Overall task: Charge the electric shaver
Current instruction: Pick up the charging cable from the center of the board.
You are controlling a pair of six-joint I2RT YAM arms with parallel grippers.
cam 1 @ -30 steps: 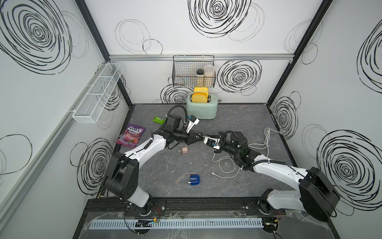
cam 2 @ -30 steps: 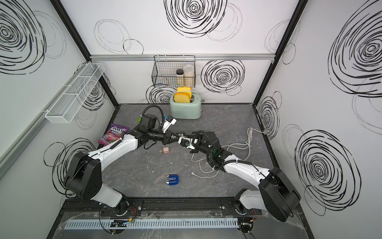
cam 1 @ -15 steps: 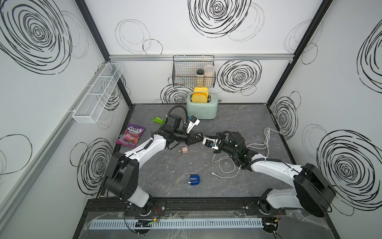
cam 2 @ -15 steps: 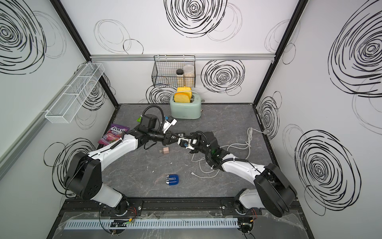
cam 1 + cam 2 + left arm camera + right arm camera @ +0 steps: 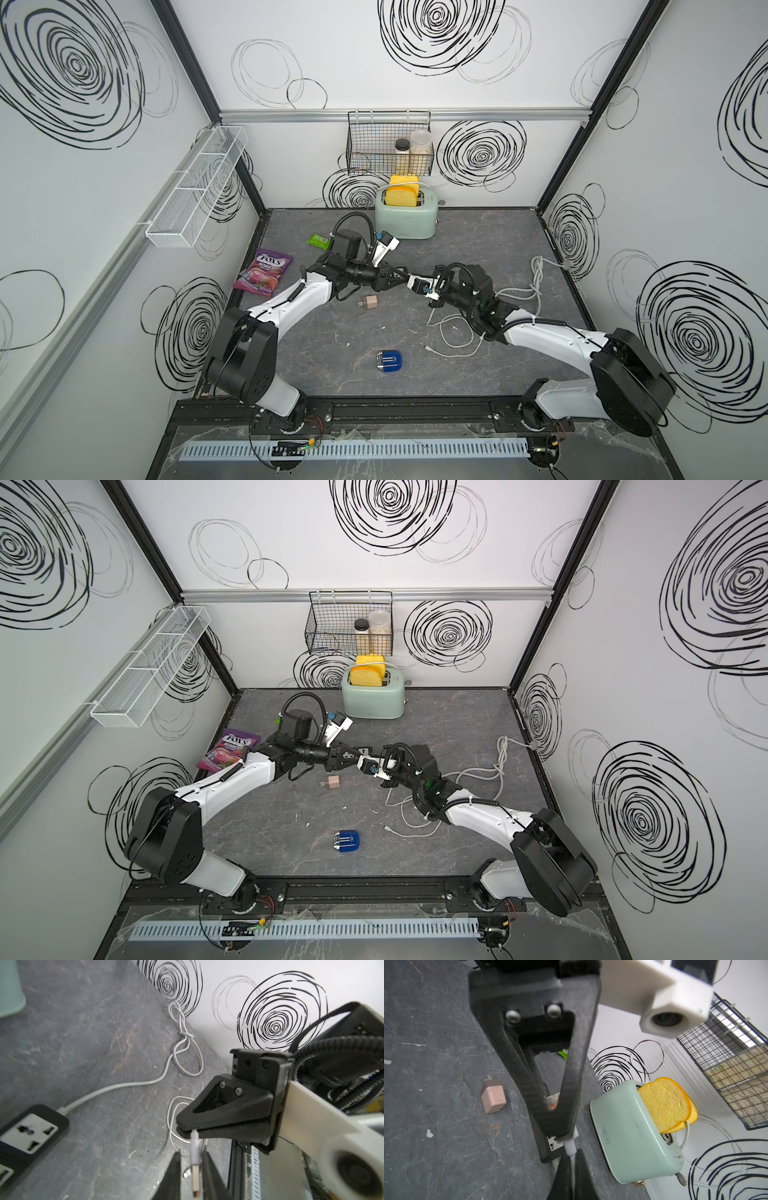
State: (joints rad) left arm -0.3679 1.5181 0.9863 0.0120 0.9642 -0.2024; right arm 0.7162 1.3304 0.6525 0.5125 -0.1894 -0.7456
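The electric shaver, glossy blue, lies alone near the table's front in both top views. Both grippers meet above mid-table. In the left wrist view my left gripper is open, its fingers standing either side of the white cable's USB plug with a gap showing. My right gripper is shut on the white cable just behind that plug. The cable's slack loops on the table under the right arm. The pinkish charger cube lies just under the left gripper.
A black power strip lies below the grippers, its grey cord running to the right wall. A mint toaster with bread stands at the back. A candy bag and a green packet lie at the left.
My left gripper's jaws have opened off the USB plug. My right gripper has moved in a little and shut on the cable behind the plug.
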